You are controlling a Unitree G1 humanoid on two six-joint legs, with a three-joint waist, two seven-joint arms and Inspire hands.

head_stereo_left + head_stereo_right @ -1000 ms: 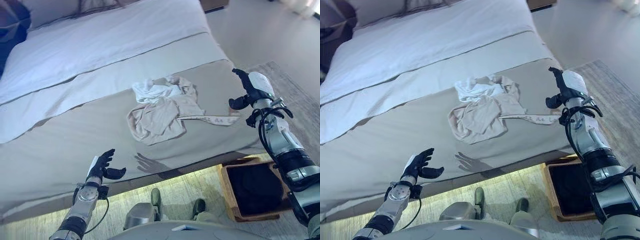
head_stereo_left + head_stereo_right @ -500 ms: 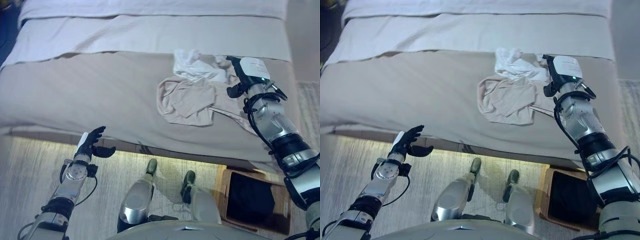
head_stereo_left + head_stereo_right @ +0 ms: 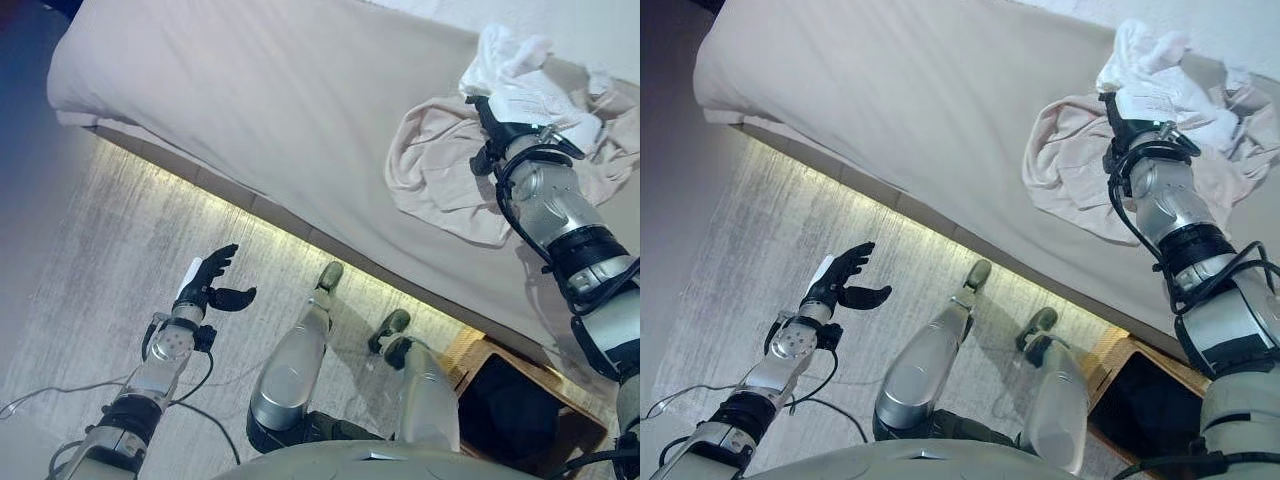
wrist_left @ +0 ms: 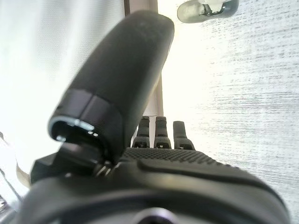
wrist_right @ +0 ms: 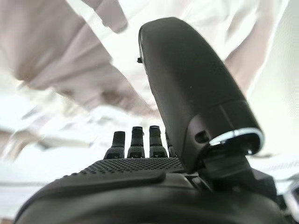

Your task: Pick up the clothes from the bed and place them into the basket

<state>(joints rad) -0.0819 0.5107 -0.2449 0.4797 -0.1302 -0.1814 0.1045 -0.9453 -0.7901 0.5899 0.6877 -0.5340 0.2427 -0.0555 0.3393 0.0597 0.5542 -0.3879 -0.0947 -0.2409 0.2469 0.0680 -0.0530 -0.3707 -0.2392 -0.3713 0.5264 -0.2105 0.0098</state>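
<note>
In your left eye view, the clothes [image 3: 480, 160], a crumpled beige garment with a white piece bunched on top, lie on the bed [image 3: 280, 90] near its foot edge, and your right hand [image 3: 497, 118] is reaching onto the heap from above, its arm stretching across the mattress edge. Your left hand [image 3: 208, 285] hangs out over the floor [image 3: 110, 250], well apart from the bed, with straight fingers and the thumb spread, holding nothing. The basket [image 3: 520, 400] stands on the floor at the foot of the bed, below your right arm, and its dark inside shows no cloth that you can make out. The right eye view gives you the same layout: right hand [image 3: 1122, 118] on the pile, basket [image 3: 1140, 385] at the lower right. In your left wrist view the left hand's fingers [image 4: 161, 135] run out straight over bare floor, confirming it is idle. In your right wrist view the right hand's fingers [image 5: 140, 144] extend straight with the thumb raised, and folds of the clothes [image 5: 70, 70] sit just past them, so nothing is pinched yet. Judging from this, you are at the very start: the grasp, the lift and the carry to the basket all remain.
</note>
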